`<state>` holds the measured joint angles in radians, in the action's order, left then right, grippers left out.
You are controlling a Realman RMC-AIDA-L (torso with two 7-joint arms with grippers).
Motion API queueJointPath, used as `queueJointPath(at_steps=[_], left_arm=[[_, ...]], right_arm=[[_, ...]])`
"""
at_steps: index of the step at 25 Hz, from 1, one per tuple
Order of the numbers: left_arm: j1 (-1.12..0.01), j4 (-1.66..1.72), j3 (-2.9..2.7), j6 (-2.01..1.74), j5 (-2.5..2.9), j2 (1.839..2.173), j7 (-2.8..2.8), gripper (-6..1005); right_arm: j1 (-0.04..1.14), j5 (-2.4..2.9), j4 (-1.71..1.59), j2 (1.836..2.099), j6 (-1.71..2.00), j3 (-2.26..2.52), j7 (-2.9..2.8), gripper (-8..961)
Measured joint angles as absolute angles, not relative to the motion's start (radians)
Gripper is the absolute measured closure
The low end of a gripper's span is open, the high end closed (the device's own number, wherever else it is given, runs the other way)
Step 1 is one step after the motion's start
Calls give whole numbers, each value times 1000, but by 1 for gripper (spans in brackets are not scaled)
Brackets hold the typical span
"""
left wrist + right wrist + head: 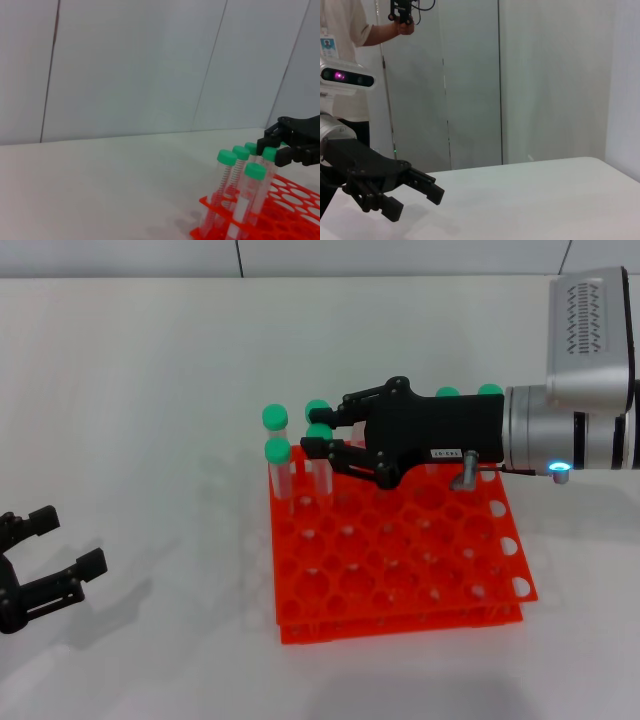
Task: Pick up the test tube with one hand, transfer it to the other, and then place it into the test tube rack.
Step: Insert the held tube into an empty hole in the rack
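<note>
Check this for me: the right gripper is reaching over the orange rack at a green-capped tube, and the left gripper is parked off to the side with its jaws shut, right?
Nearly. The left gripper is parked beside the rack, but its jaws are open, as the head view shows. The right gripper is indeed over the rack at a green-capped tube.

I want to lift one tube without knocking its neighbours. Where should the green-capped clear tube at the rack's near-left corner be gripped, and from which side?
Probably just under the green cap of the clear plastic tube, coming from the open left side. It stands upright in the orange-red rack, with its neighbours and the right gripper crowding its right; the left gripper waits, open, on that free side.
</note>
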<state>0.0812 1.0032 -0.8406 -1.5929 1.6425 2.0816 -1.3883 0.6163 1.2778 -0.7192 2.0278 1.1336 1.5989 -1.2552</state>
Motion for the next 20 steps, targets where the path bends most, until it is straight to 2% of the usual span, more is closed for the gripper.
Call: queueJointPath(at_steps=[3,11,13,20], left_arm=[[81,1003,-841,-1594,1643,2082,-1388,107],[85,1003,-841,-1597,1643,2082,-1388,107],[87,1003,-841,-1597,1643,2082,-1388,107],[85,1002,-829,-1613,1632,2081,-1379,107]], right_arm=[[615,1278,-721,2028,1135,1599,-1256,681],[613,1271,-721,2028,1142,1598,-1259,476],[602,1262,-732,2025,1159,1597,-1259,455],[467,1283,-880,2004,1273,1527,-1272,422]])
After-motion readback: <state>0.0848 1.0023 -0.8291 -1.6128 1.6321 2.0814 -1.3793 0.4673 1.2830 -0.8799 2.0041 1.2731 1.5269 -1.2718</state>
